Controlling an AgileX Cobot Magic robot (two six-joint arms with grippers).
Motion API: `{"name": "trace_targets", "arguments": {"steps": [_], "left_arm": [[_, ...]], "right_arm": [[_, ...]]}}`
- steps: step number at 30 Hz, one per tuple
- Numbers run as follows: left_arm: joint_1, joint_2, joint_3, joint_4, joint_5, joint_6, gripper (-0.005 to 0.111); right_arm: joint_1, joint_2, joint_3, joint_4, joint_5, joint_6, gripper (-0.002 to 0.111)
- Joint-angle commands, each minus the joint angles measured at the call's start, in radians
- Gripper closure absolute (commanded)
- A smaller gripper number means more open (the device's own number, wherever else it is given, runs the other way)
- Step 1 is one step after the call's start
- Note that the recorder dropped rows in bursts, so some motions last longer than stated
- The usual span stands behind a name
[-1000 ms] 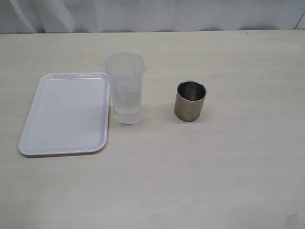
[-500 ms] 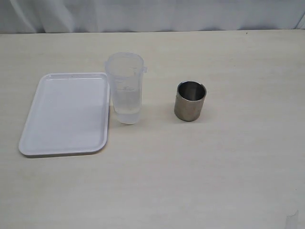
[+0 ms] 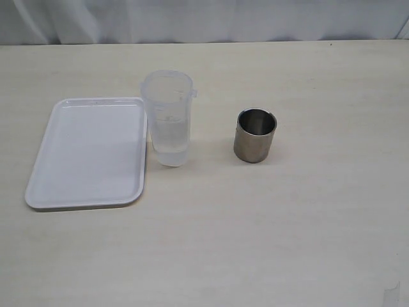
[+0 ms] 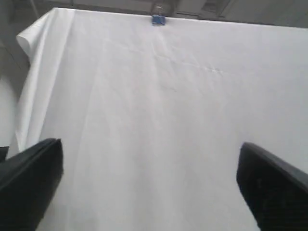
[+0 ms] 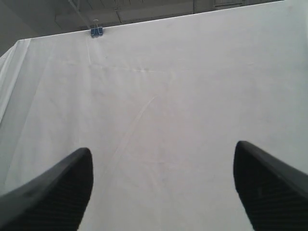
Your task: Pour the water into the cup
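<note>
Count: one cup (image 3: 255,135), one beaker (image 3: 168,118), one tray (image 3: 89,153)

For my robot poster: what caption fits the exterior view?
A plastic beaker holding water stands between a white tray and a steel cup.

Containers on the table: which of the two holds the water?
The taller translucent beaker beside the white tray; water shows through its lower part. The short steel cup looks dark inside.

The exterior camera looked steeply down on the bench (image 3: 287,243) from its near side, white cloth (image 3: 192,19) edging the far side. Both wrist cameras faced what appeared the same cloth, angled slightly upward; it filled most of each frame.
</note>
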Motion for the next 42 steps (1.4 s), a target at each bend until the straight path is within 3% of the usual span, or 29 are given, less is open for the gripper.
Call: {"name": "trace_targets", "arguments": {"steps": [1,14,22,31,36,42], "left_arm": [[-0.007,0.122,-0.006,0.132,-0.101,-0.081,0.002],[-0.007,0.621,-0.006,0.484,-0.285,-0.207,0.002],[-0.007,0.969,-0.019,0.540,-0.491,-0.136,0.002],[-0.007,1.283,-0.160,0.640,-0.558,-0.102,0.002],[-0.007,1.452,-0.253,0.780,-0.558,-0.081,0.002],[-0.057,1.611,-0.364,0.792,-0.558,-0.021,0.002]], "right_arm": [[0.000,0.031,0.003,0.002,-0.015,0.005,0.032],[0.000,0.225,-0.016,-0.003,-0.013,0.005,0.032],[0.000,0.241,-0.016,-0.005,-0.012,0.005,0.032],[0.000,0.241,-0.016,-0.032,-0.012,0.005,0.032],[0.000,0.241,-0.016,-0.032,-0.012,0.005,0.032],[0.000,0.241,-0.016,-0.032,-0.010,0.005,0.032]]}}
